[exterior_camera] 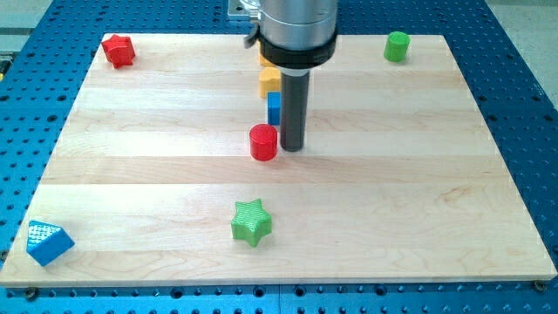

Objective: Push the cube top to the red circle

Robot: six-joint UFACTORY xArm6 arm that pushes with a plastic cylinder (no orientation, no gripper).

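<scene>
The red circle block lies near the board's middle. A blue cube stands just above it, touching or nearly touching its upper right, and is partly hidden by my rod. My tip rests on the board right beside the red circle's right side and just below-right of the blue cube. A yellow block sits directly above the blue cube, with an orange block above that, mostly hidden by the arm.
A red star-like block lies at the top left corner. A green cylinder stands at the top right. A green star lies below the middle. A blue triangular block sits at the bottom left corner of the wooden board.
</scene>
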